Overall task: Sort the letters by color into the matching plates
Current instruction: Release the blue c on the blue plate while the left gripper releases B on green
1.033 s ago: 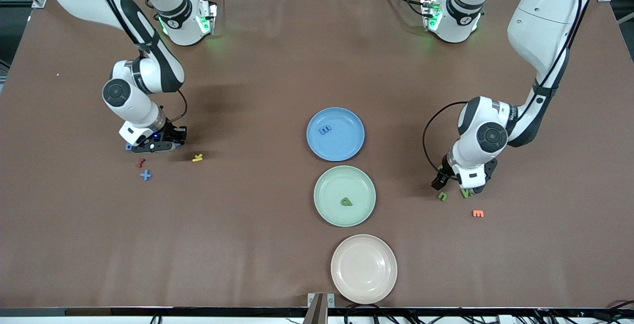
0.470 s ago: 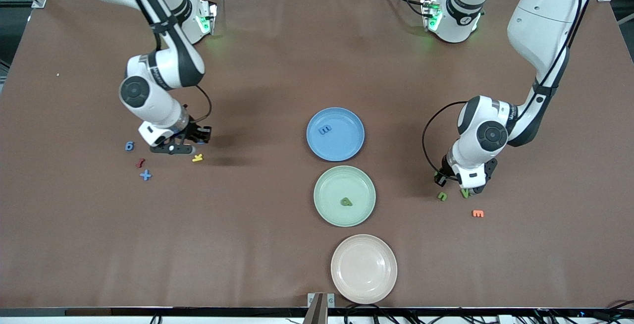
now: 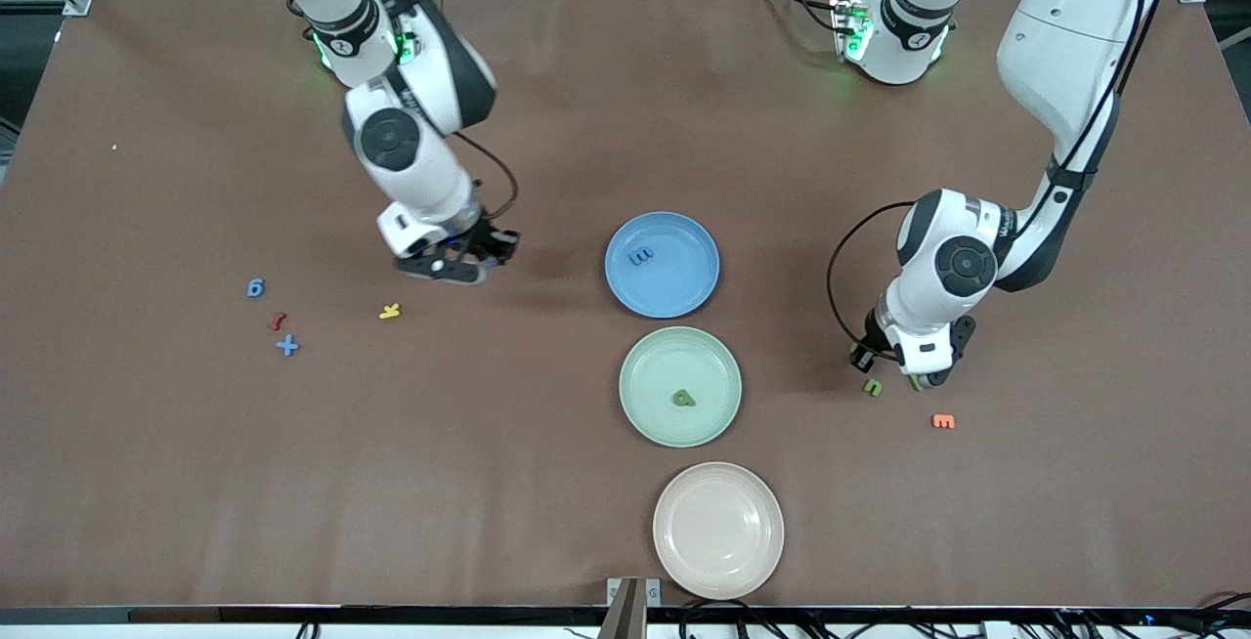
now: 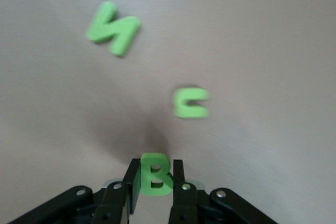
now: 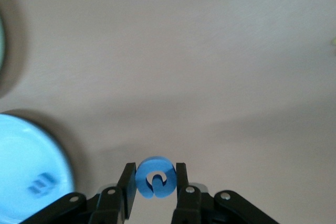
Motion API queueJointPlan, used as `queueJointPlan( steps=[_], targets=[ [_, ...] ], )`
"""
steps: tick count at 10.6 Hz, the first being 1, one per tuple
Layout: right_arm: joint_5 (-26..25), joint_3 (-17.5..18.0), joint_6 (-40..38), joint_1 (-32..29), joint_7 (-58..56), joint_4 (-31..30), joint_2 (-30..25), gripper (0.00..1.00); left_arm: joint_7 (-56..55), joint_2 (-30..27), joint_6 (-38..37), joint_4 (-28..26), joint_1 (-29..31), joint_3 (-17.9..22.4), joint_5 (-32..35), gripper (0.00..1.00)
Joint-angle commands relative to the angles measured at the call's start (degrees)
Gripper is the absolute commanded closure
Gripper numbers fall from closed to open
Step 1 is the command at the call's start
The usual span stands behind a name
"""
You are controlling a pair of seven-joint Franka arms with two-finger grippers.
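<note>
Brown table (image 3: 586, 111): left gripper (image 4: 156, 182) pinches green B (image 4: 154, 173); right gripper (image 5: 156, 182) pinches blue letter (image 5: 155, 177).

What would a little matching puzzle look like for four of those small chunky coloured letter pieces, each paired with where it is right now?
Pieces:
1. small chunky green letter B
2. small chunky blue curled piece
3. small dark green piece
4. small orange piece

Places:
a. on the round pale green plate
b. on the brown table, toward the left arm's end
c. held in the right gripper
d. held in the left gripper

Pairs: 1-d, 2-c, 3-a, 4-b
</note>
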Motion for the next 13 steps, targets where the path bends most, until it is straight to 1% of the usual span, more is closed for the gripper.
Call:
queueJointPlan(
  steps=[1, 2, 4, 5, 7, 8, 9, 10, 11, 12, 13],
  targets=[
    [0.4, 0.9, -0.4, 7.5, 15.5, 12.1, 10.3, 1.00, -6.4, -0.3, -1.1, 5.1, -5.6, 0.0, 1.2, 1.00],
    [0.1, 0.9, -0.1, 10.5, 20.2, 15.6, 13.1, 1.00, -7.0, -0.2, -1.1, 6.5, -7.2, 0.0, 1.2, 1.00],
    [-0.4, 0.9, -0.1, 14.1, 27.2, 20.8, 17.3, 1.00, -6.0, 0.1, -1.0, 8.4, -9.4, -0.1, 1.6, 1.00],
    [-0.5, 0.9, -0.1, 15.6, 28.8, 22.6, 18.8, 1.00, -5.8, 0.8, -0.8, 9.8, -10.8, 0.0, 1.9, 1.00],
    [-0.9, 0.9, -0.1, 16.4, 30.4, 24.2, 20.3, 1.00, -5.8, 4.3, -0.5, 14.9, -14.0, -0.1, 1.6, 1.00],
    [-0.9, 0.9, -0.1, 16.4, 30.4, 24.3, 20.7, 0.87, -5.9, 6.1, 0.1, 17.6, -15.7, 0.0, 1.4, 1.00],
    [-0.9, 0.9, -0.1, 16.4, 30.2, 24.6, 20.9, 0.58, -6.1, 7.3, 1.0, 19.3, -16.8, 0.0, 1.4, 1.00],
    [-0.9, 0.9, -0.3, 16.3, 30.0, 24.6, 20.8, 0.35, -6.0, 7.8, 3.0, 19.9, -17.4, 0.0, 1.4, 1.00],
    [-0.8, 0.9, -0.7, 16.0, 29.8, 24.4, 20.4, 0.21, -5.9, 8.1, 4.3, 19.9, -18.1, 0.0, 1.5, 1.00],
    [-0.8, 0.9, -1.0, 15.7, 29.5, 24.3, 20.0, 0.15, -5.8, 8.3, 4.5, 19.9, -18.1, 0.0, 1.5, 0.91],
    [-1.0, 0.9, -1.1, 15.3, 29.0, 24.1, 19.3, 0.14, -5.4, 8.4, 4.9, 19.9, -18.2, 0.2, 1.6, 0.50]
  ],
)
